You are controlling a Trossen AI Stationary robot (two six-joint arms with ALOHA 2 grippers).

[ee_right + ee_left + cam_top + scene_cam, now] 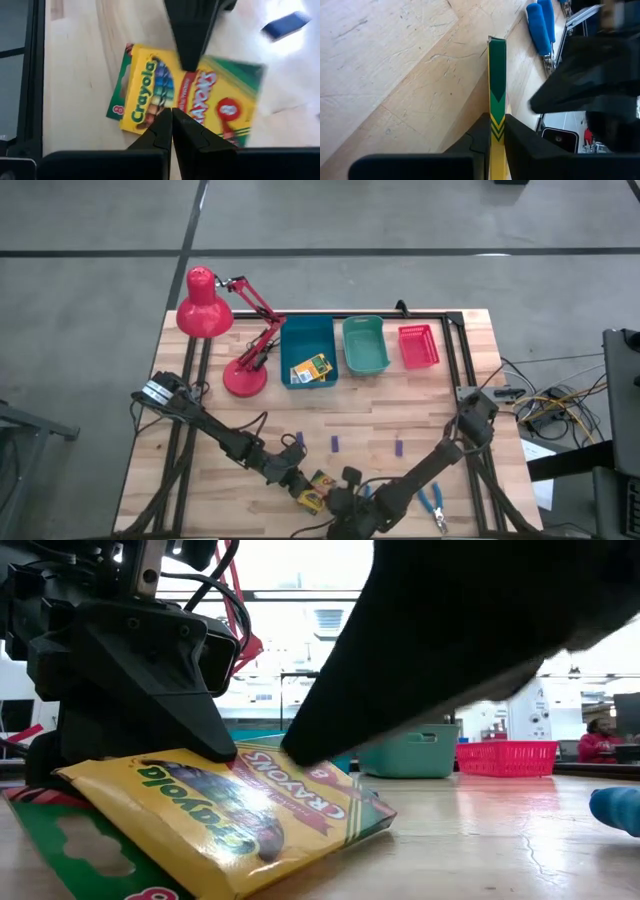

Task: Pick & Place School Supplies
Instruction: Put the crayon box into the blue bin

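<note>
A yellow-and-green crayon box (pixel 313 492) lies near the table's near edge. In the low view this crayon box (pixel 250 810) sits tilted. My left gripper (pixel 497 125) is shut on the box. My right gripper (pixel 172 114) is shut, its tips over the printed face of the box (pixel 190 95). Another crayon box (pixel 310 370) lies in the blue bin. Three purple blocks (pixel 335 443) lie on the wood. One blue-handled tool (pixel 432 502) lies right of my right arm, and a second pair of blue handles (pixel 540 25) shows past the box. My left gripper pinches the crayon box across its thin side edge (pixel 497 112), one finger on each broad face, coming from the table's left. The box reaches away from the fingers, tilted, its low edge (pixel 300 860) on the table. My right gripper's shut fingertips (pixel 305 755) come down slanting from the right onto the box's printed face (pixel 290 785), near its middle.
A red desk lamp (pixel 215 330) stands at the far left. A blue bin (pixel 290 330), a teal bin (pixel 365 345) and a red basket (pixel 418 345) stand in a row along the far side. Bare wood lies between the bins and the purple blocks.
</note>
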